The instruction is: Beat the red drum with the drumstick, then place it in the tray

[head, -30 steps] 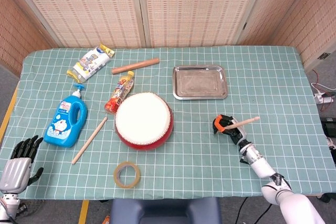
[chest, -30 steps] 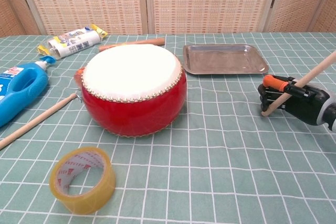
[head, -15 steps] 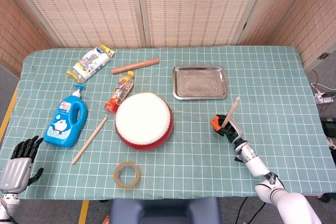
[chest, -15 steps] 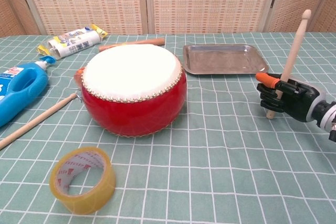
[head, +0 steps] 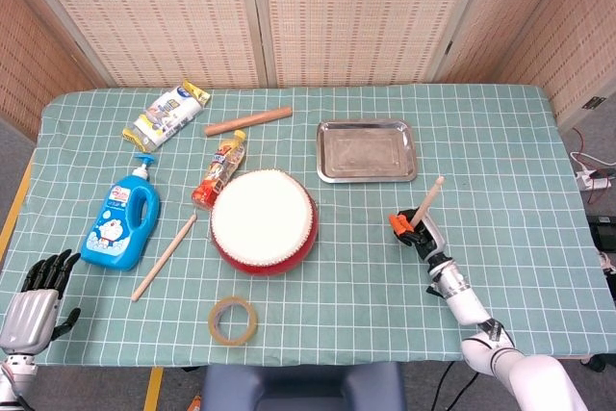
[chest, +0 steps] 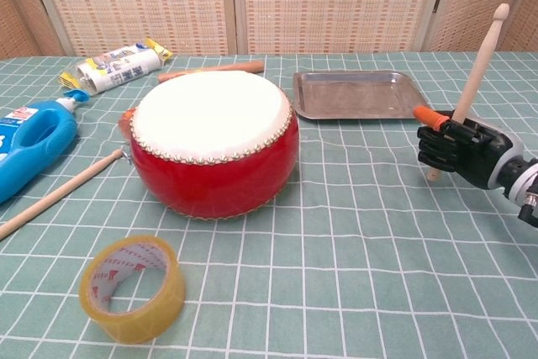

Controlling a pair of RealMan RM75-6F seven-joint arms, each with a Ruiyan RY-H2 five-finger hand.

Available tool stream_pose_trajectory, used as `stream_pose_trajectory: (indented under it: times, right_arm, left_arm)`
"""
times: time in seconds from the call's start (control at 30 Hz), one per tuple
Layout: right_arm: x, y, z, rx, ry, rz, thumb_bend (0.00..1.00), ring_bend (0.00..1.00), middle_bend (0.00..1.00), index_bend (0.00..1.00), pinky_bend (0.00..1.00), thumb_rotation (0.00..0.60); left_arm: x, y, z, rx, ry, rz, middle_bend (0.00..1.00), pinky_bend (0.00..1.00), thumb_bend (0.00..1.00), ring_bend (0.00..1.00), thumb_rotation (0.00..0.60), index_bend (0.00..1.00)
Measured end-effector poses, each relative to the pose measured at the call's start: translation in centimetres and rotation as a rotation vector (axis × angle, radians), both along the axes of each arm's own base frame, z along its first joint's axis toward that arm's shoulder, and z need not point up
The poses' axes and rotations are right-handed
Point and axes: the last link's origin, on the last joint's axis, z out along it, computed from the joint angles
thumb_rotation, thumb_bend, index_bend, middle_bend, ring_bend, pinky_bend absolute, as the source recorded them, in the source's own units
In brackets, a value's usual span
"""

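The red drum [head: 263, 221] [chest: 215, 144] with its white skin stands at the table's middle. My right hand [head: 415, 231] [chest: 459, 150] hovers to the drum's right, a gap apart, and grips a wooden drumstick [head: 427, 200] [chest: 472, 83] that points up and slightly right. The steel tray [head: 367, 150] [chest: 359, 94] lies empty behind the hand. A second drumstick [head: 165, 256] [chest: 57, 192] lies on the cloth left of the drum. My left hand [head: 35, 300] hangs off the table's front left corner with fingers apart, holding nothing.
A blue bottle [head: 120, 222] [chest: 29, 145], a snack pack [head: 166, 115], a small orange bottle [head: 219, 169] and a wooden rolling pin [head: 247, 121] lie left and behind the drum. A tape roll [head: 234, 320] [chest: 133, 287] sits in front of it.
The right hand swung the drumstick from near level to upright, and shifted slightly. The left hand stayed still.
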Motion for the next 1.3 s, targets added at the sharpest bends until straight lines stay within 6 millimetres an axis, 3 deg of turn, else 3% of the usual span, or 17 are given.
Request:
stream_pose_trajectory:
  times: [0.17, 0.23, 0.5, 0.93, 1.13, 1.3]
  right_arm:
    - [0.5, 0.0, 0.4, -0.026, 0.029, 0.036, 0.73, 1.00, 1.00, 1.00, 1.00, 0.478]
    - [0.8, -0.2, 0.8, -0.042, 0.066, 0.064, 0.76, 1.00, 1.00, 1.00, 1.00, 0.503]
    - [3.1, -1.7, 2.9, -0.148, 0.324, 0.224, 0.78, 1.00, 1.00, 1.00, 1.00, 0.546]
    - [10.9, -4.7, 5.3, -0.450, 1.111, 0.471, 0.78, 1.00, 1.00, 1.00, 1.00, 0.547]
    - [15.1, -6.0, 5.0, -0.584, 1.431, 0.540, 0.78, 1.00, 1.00, 1.00, 1.00, 0.546]
    - [18.0, -6.8, 4.0, -0.628, 1.578, 0.590, 0.78, 1.00, 1.00, 1.00, 1.00, 0.544]
  left_arm:
    - [0.0, 0.0, 0.1, 0.004, 0.000, -0.003, 0.00, 0.00, 0.27, 0.00, 0.600, 0.02]
    - [-0.1, 0.0, 0.1, 0.004, 0.000, -0.002, 0.00, 0.00, 0.27, 0.00, 0.600, 0.02]
    - [0.0, -0.1, 0.3, 0.011, -0.004, -0.016, 0.00, 0.00, 0.27, 0.00, 0.600, 0.02]
    - [0.7, -0.2, 0.5, 0.010, -0.002, -0.048, 0.01, 0.00, 0.27, 0.00, 0.600, 0.02]
    - [0.5, -0.3, 0.6, 0.016, -0.003, -0.043, 0.01, 0.00, 0.27, 0.00, 0.600, 0.02]
    - [0.4, -0.3, 0.5, 0.011, -0.004, -0.042, 0.01, 0.00, 0.27, 0.00, 0.600, 0.02]
